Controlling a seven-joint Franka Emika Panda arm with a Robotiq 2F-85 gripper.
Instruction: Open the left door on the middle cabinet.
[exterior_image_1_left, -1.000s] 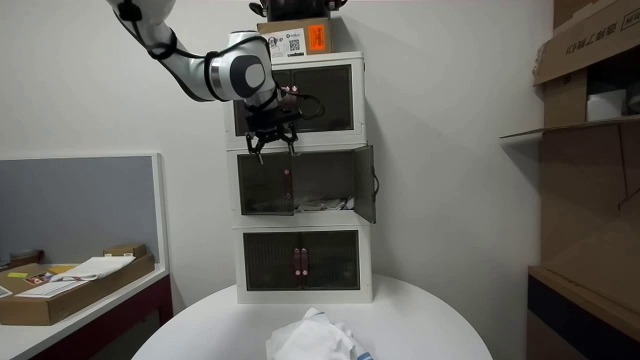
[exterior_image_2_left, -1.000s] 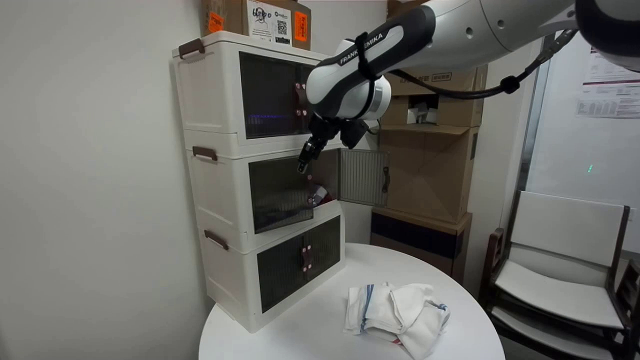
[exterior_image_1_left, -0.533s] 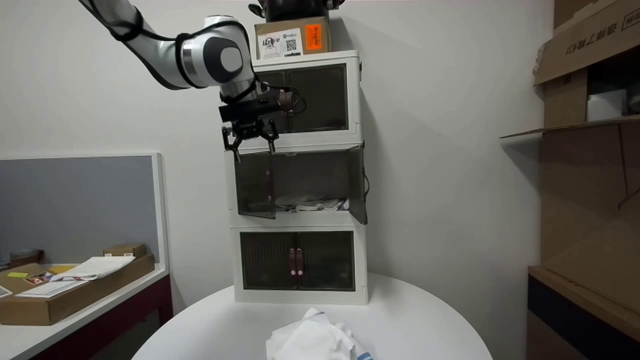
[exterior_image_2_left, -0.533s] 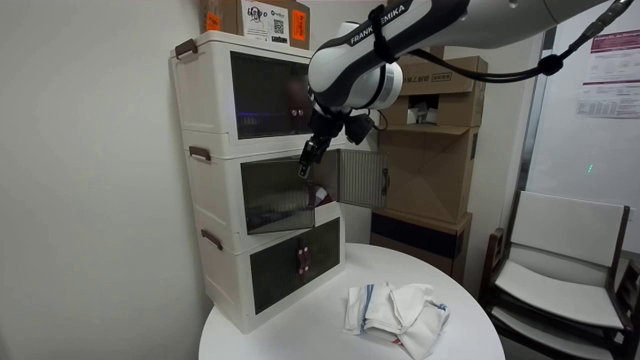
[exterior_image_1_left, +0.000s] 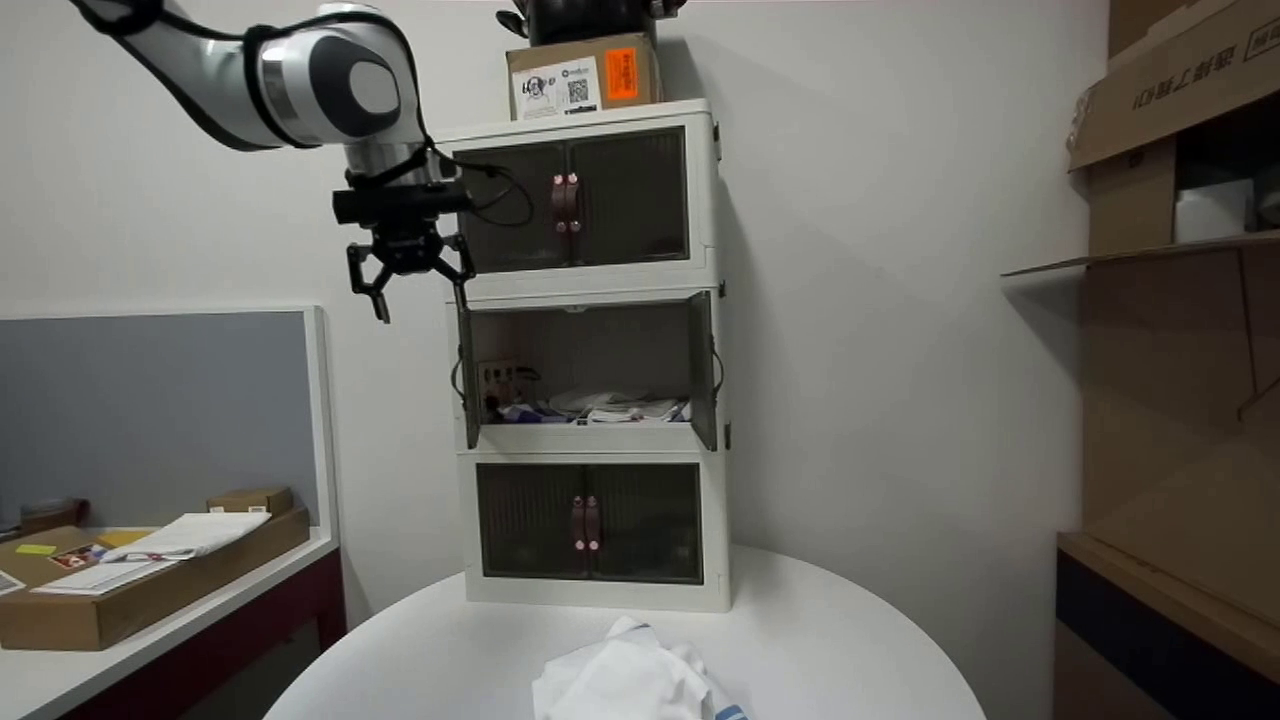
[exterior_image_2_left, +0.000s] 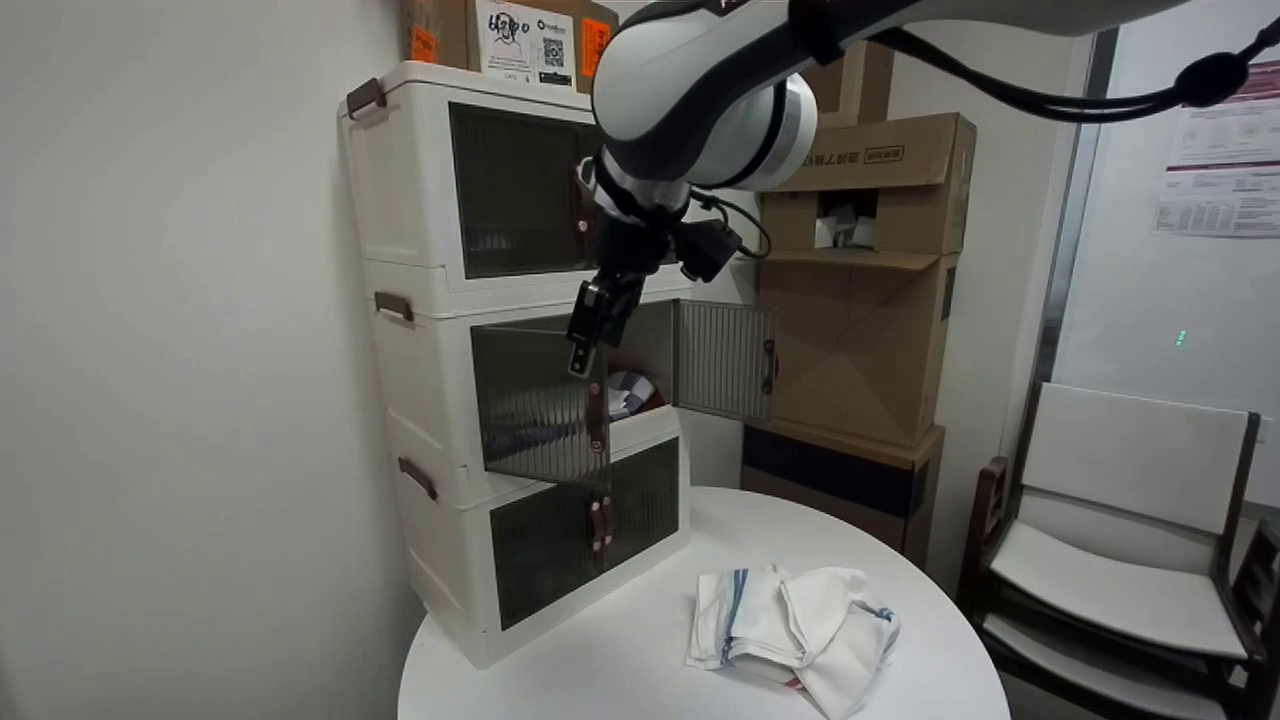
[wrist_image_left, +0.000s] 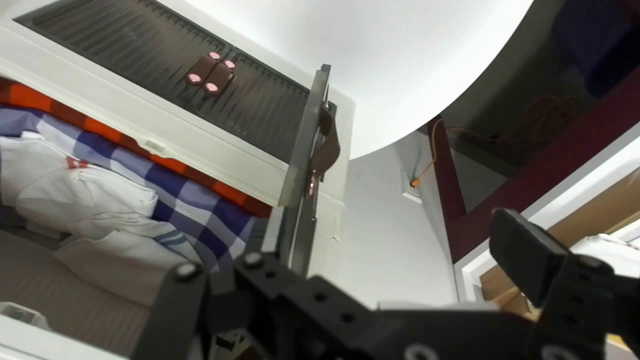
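The left door (exterior_image_1_left: 468, 385) of the middle cabinet (exterior_image_1_left: 590, 438) is swung wide open. It stands nearly edge-on in an exterior view and juts outward in an exterior view (exterior_image_2_left: 540, 410). My gripper (exterior_image_1_left: 422, 308) is open at the door's upper edge; it also shows in an exterior view (exterior_image_2_left: 580, 362). In the wrist view the door (wrist_image_left: 305, 175) lies between my spread fingers (wrist_image_left: 395, 240), close along the left finger, which is on its inner side. It seems to touch; nothing is gripped. The right door (exterior_image_1_left: 704, 370) also stands open.
Folded towels (exterior_image_1_left: 620, 408) lie inside the middle cabinet. The top cabinet (exterior_image_1_left: 630, 195) and bottom cabinet (exterior_image_1_left: 640, 520) are closed. A crumpled white cloth (exterior_image_2_left: 800, 630) lies on the round table (exterior_image_2_left: 600, 650). A cardboard box (exterior_image_1_left: 580, 78) stands on the tower. A side table (exterior_image_1_left: 240, 575) is at the left.
The left door has swung from slightly open to wide open as my open gripper moved away from the cabinet's middle, towards its left side. The cabinet tower has shifted slightly.
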